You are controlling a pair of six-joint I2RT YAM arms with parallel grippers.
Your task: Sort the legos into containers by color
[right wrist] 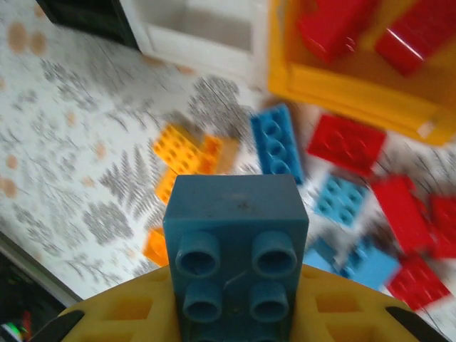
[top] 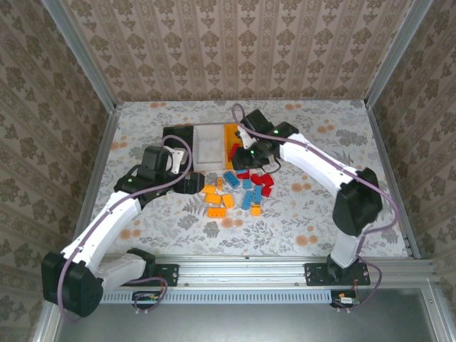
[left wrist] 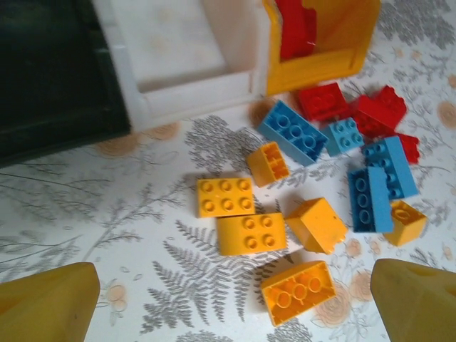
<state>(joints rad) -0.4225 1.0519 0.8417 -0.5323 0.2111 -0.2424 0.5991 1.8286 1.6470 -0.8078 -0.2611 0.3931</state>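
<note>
Right wrist: right fingers (right wrist: 121,313) are gripping a blue brick (right wrist: 235,249) beside the red-filled orange-yellow bin (right wrist: 342,92), risking a misdrop; left fingers (left wrist: 50,299) are gaping empty.

Beige damask-papered walls (top: 235,50), floral-print tabletop (top: 303,214), aluminium frame rail (top: 249,265), even light

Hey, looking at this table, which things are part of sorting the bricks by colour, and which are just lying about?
Part of the job: red bricks, blue bricks, orange bricks, the blue brick held in the right pincer, the open left pincer, black bin, white bin, yellow bin.

Just there: flowered table cover, patterned walls, metal rail, purple cable.
</note>
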